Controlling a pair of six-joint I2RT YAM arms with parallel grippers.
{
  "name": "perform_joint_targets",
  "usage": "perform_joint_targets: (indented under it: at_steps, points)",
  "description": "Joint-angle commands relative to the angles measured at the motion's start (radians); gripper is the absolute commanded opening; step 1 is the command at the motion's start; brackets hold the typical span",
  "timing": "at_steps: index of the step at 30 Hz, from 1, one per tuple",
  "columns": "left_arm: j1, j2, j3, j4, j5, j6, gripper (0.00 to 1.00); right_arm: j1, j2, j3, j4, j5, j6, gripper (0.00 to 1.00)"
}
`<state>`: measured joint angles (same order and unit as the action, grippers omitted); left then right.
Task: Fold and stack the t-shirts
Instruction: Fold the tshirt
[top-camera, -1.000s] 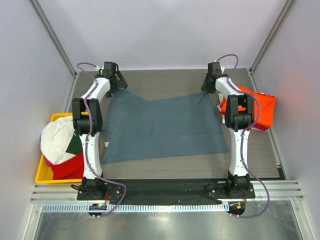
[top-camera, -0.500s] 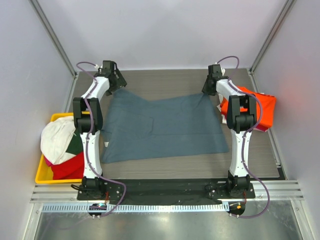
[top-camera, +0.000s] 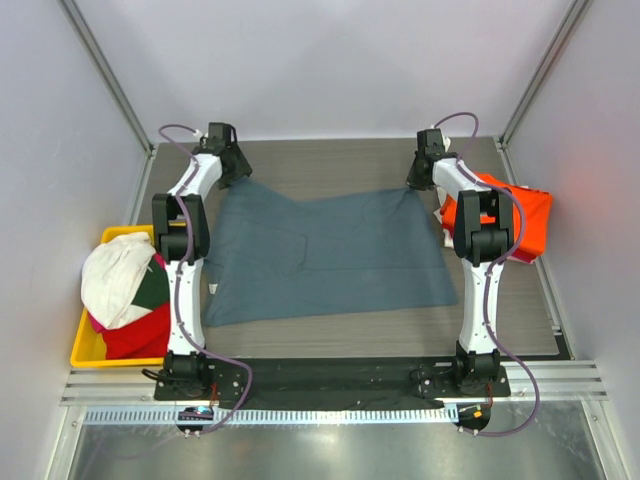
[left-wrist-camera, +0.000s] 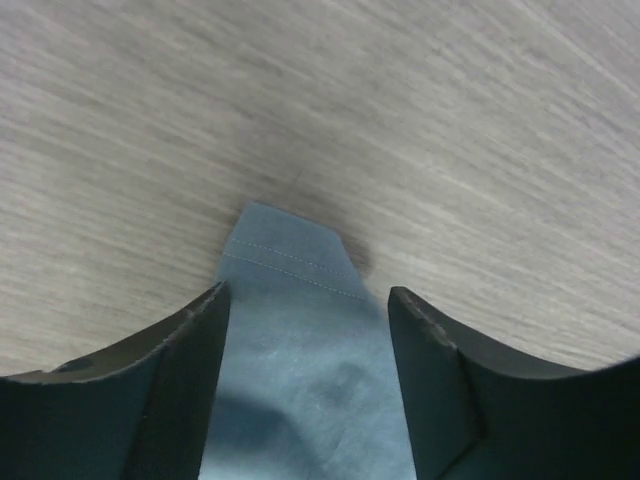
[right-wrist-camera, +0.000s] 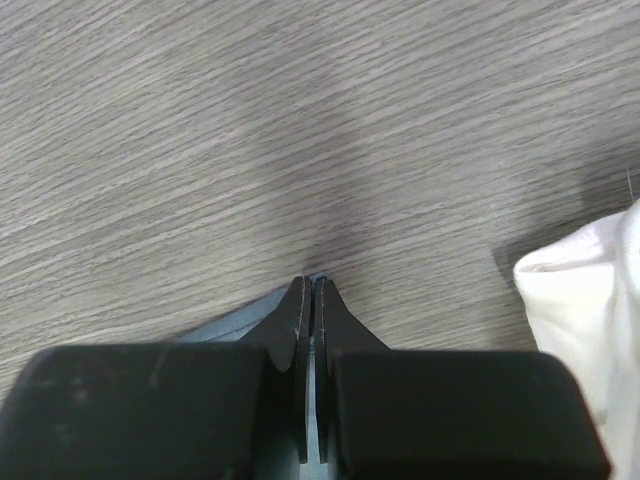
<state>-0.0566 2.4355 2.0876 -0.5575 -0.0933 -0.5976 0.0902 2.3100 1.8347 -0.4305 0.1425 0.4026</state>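
Your slate blue-grey t-shirt (top-camera: 325, 255) lies spread flat mid-table (top-camera: 330, 165), with the orange t-shirt (top-camera: 520, 220) at its 3 o'clock and the yellow bin (top-camera: 85, 352) at 8 o'clock. At the shirt's 11 o'clock corner your left gripper (left-wrist-camera: 308, 300) has its 2 fingers apart, 1 on each side of the hem. Your right gripper (right-wrist-camera: 311, 285) is pinched tight on the 1 o'clock corner.

We see a grey wood-grain table (top-camera: 330, 165) closed in by plain pale walls (top-camera: 320, 60) at the back and on both sides. Aluminium posts (top-camera: 105, 75) rise at the two back corners. A black plate (top-camera: 330, 372) and a slotted metal rail (top-camera: 330, 415) line the near edge. The light is soft and even, with faint shadows.
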Motion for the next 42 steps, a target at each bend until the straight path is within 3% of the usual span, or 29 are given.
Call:
perform_joint_targets:
  at_steps: [1,8,9,11,12,27,42]
  points:
    - [0.008,0.023,0.071,-0.001,0.000,0.024,0.64,0.005,-0.037,0.026,-0.027,0.000,-0.001,0.01]
    - [0.006,0.051,0.092,-0.002,0.010,0.016,0.29,0.003,-0.044,0.034,-0.028,-0.007,0.001,0.01]
    - [0.008,0.057,0.110,-0.001,0.017,0.016,0.18,0.002,-0.046,0.037,-0.031,-0.007,0.001,0.01]
    - [0.006,0.062,0.129,0.002,0.032,0.015,0.10,-0.001,-0.049,0.050,-0.040,-0.020,0.001,0.01]
    - [0.008,0.063,0.143,0.010,0.049,0.012,0.01,-0.004,-0.050,0.055,-0.045,-0.021,0.004,0.01]
    - [-0.002,-0.053,0.078,0.108,0.133,0.018,0.00,-0.027,-0.107,0.064,-0.077,-0.083,0.027,0.01]
    - [-0.037,-0.306,-0.181,0.123,-0.006,0.096,0.00,-0.029,-0.188,-0.011,-0.105,-0.069,0.035,0.01]
